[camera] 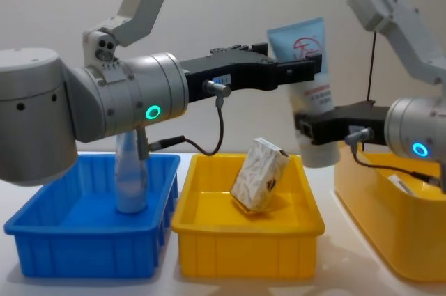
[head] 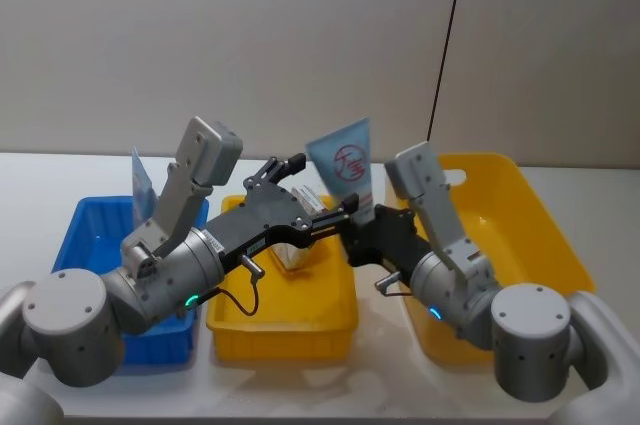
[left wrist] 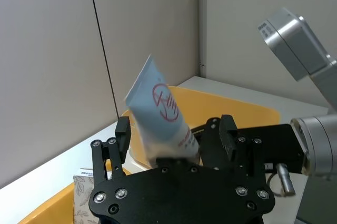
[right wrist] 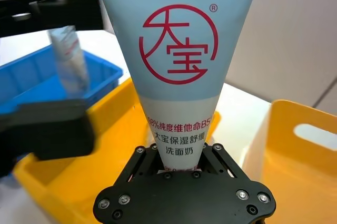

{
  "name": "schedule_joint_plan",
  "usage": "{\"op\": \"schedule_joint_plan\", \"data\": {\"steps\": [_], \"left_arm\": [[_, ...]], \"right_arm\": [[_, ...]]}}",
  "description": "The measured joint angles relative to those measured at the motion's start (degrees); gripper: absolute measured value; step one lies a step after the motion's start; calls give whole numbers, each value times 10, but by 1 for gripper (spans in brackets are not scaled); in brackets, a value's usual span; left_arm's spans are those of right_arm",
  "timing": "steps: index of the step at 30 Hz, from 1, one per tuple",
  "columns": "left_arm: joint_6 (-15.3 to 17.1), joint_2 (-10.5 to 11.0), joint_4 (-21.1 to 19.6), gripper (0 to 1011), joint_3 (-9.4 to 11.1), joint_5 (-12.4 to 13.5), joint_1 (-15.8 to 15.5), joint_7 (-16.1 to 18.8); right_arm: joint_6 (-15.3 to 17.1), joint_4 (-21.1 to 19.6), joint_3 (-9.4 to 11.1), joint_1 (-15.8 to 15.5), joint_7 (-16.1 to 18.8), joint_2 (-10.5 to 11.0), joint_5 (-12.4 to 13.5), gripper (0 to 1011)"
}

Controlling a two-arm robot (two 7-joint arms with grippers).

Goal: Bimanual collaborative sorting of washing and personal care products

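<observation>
Tube held above the bins
Our right gripper clamps the blue tube upright; our left gripper, apparently spread, flanks it.

Colours and patterns noted across the views.
The squeeze tube is recorded as light blue above and white below, marked with a red round logo and red lettering (white cap end seen in chest view). The pack is white with a grey pattern. The bottle is pale and translucent. One blue bin and two yellow bins are logged. Both grippers are black, on silver-grey arms with rings lit green on the left and blue on the right.
</observation>
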Motion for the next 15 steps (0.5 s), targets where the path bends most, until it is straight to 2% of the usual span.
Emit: {"op": "schedule_joint_plan", "data": {"steps": [15], "left_arm": [[0, 0, 0, 1001, 0, 0, 0, 0]], "right_arm": [[-3, -3, 53, -5, -89, -28, -4, 170]]}}
